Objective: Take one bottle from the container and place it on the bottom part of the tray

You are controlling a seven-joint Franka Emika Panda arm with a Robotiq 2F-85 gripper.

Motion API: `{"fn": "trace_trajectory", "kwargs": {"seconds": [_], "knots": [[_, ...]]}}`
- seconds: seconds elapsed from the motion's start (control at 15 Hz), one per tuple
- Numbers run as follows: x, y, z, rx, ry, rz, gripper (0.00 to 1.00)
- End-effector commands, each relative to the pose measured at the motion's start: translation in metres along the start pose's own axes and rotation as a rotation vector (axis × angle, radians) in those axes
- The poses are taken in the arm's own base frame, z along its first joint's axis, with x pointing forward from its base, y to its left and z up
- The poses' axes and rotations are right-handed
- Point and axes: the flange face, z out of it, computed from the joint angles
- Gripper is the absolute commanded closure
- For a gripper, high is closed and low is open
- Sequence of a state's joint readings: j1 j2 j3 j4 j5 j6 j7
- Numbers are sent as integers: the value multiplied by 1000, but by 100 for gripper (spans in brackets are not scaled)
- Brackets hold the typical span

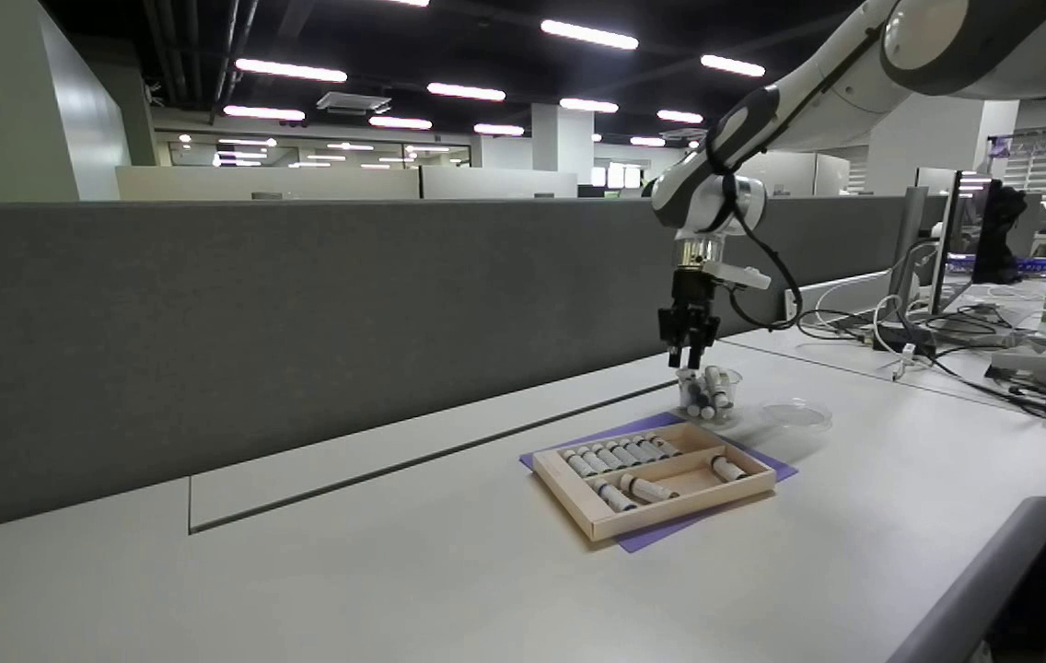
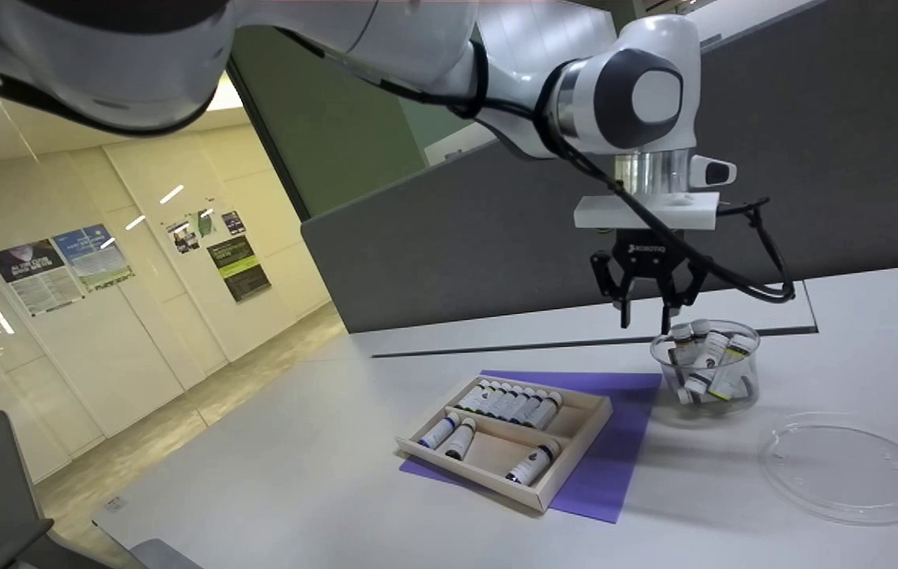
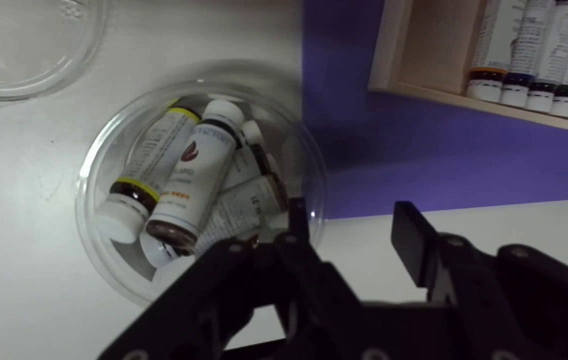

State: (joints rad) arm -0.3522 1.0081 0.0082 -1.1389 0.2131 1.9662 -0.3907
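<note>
Our end effector (image 2: pixel 645 322) gapes empty near the container (image 3: pixel 290 149); taking a bottle (image 3: pixel 191 175) and placing it on the tray (image 2: pixel 496 454) seem undone.

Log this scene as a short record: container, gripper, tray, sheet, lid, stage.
Container: clear, round, uncovered; holds several piled bottles
Gripper: open, holding nothing, close to the container's rim
Tray: wooden-looking, two compartments; a row of bottles in one, three bottles in the other
Sheet: purple, under the tray, showing past it
Lid: clear, round, on the table, apart from the container
Stage: no bottle gripped yet; picking one from the container is probably next
</note>
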Motion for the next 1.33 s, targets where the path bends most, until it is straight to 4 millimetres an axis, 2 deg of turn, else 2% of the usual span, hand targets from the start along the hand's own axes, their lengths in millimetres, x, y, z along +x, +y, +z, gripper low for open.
{"fn": "trace_trajectory", "kwargs": {"seconds": [0.0,0.2,0.27,0.47,0.67,0.87,1.0,1.27], "knots": [[2,-10,-30,-37,-20,-8,23],[0,-4,-50,-76,-28,-20,1],[-2,2,-53,-88,-29,-29,0],[-8,24,-55,-137,-27,-38,0],[-14,45,-42,-154,-18,-24,0],[-16,58,-24,-159,-3,0,0],[-13,58,-14,-158,14,-1,0],[-2,46,-3,-179,56,-29,0]]}}
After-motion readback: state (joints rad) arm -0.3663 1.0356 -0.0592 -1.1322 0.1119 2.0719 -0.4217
